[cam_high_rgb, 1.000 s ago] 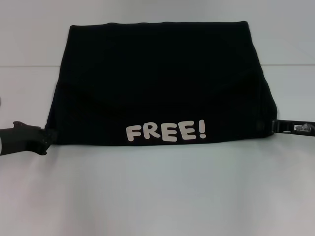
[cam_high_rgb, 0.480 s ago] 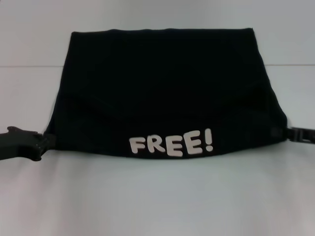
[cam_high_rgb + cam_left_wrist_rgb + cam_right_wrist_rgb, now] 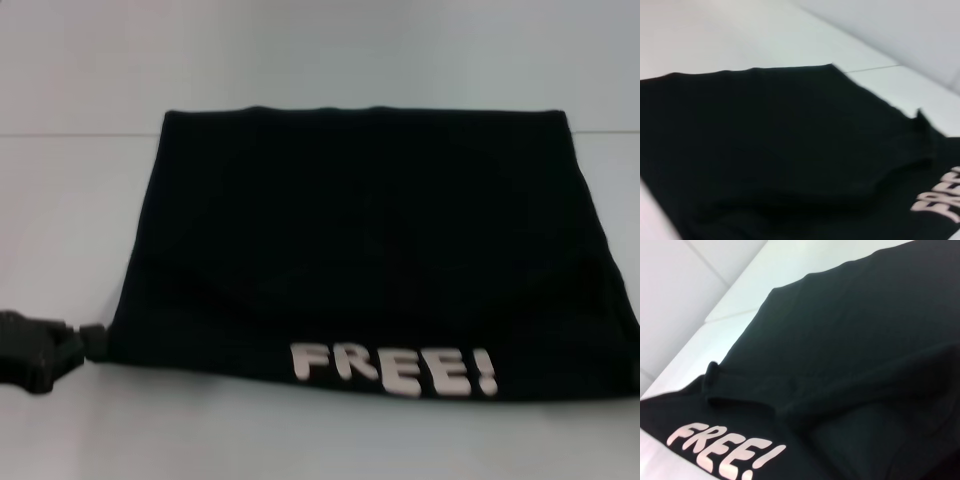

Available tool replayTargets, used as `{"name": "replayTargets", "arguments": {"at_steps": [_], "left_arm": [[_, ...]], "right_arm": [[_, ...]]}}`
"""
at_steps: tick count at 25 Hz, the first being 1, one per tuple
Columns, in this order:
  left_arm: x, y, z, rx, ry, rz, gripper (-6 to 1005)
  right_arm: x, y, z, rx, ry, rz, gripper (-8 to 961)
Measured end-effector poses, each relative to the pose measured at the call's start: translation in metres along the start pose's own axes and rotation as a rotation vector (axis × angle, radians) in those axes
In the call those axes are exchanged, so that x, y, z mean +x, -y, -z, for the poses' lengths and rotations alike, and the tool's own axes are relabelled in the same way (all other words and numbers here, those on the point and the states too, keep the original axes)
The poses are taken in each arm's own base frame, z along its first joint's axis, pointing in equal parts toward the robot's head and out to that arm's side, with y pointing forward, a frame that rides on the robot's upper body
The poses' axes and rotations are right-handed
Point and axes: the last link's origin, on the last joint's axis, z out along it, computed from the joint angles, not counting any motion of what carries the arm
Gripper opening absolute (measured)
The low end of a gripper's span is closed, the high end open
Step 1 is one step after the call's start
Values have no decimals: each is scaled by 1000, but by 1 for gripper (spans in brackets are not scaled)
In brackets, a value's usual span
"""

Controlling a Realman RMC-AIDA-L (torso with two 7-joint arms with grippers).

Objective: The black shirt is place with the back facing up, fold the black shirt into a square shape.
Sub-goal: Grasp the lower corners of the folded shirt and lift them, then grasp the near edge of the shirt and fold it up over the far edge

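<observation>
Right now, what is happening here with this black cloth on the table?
A two-armed robot is folding the black shirt on a white table. The shirt is already folded into a wide block, and white FREE! lettering shows along its near edge. The left end effector is at the shirt's near left corner. The right end effector is outside the head view, but it holds the other near corner.
</observation>
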Motion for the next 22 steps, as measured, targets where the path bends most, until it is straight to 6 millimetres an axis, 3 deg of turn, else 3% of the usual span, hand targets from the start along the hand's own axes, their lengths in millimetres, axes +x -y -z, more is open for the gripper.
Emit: {"name": "replayTargets", "arguments": {"at_steps": [6,11,22], "left_arm": [[-13,-22,15,-132,12,31,25],[-23,-25,22,-143,39,50,26],[-36,-33,24,-183,76,112,25]], "right_arm": [[28,-3,22,-20,-22,2,46],[48,-5,35,-24,-35,-12,46],[61,-10,48,-58,-109,-43,45]]}}
